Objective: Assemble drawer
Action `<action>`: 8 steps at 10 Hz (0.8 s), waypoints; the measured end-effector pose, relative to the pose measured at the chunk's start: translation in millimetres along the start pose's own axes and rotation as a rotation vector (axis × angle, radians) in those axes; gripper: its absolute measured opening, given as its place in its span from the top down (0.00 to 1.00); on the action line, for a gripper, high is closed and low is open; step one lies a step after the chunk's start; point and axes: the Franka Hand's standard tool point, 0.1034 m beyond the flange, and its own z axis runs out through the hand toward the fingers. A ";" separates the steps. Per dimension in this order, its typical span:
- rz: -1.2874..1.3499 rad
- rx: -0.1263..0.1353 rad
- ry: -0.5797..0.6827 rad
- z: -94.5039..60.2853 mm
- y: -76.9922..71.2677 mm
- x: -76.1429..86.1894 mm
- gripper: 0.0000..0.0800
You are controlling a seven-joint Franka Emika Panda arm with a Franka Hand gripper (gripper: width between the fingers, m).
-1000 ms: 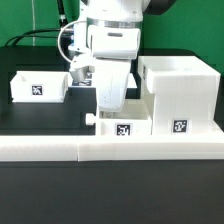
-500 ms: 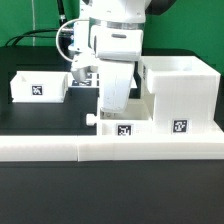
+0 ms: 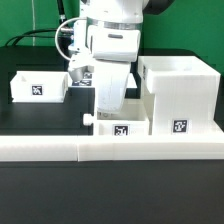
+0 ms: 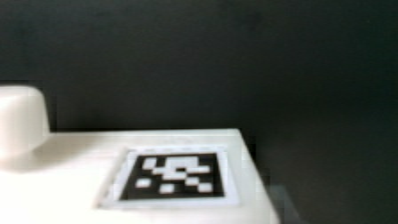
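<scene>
A small white knobbed tray (image 3: 118,127) with a black-and-white tag lies against the tall boxy casing (image 3: 180,90) at the exterior view's right, its knob (image 3: 88,118) pointing to that view's left. My gripper (image 3: 108,110) reaches straight down onto this tray and looks shut on its wall; the hand's body hides the fingertips. The wrist view shows the tray's tagged face (image 4: 178,172) and its knob (image 4: 18,120) very close, with no fingers to be made out. A second tagged tray (image 3: 38,85) stands apart at the exterior view's left.
A long low white border rail (image 3: 100,150) runs along the front, right by the held tray and the casing. The black table (image 3: 40,115) shows between the two trays. Cables hang behind the arm.
The gripper and the tray under it have shifted slightly toward the exterior view's left, after a small drift toward its right half a second ago. The casing and the left tray have not moved.
</scene>
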 end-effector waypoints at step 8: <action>0.003 -0.020 0.005 -1.8 0.0 -2.0 0.95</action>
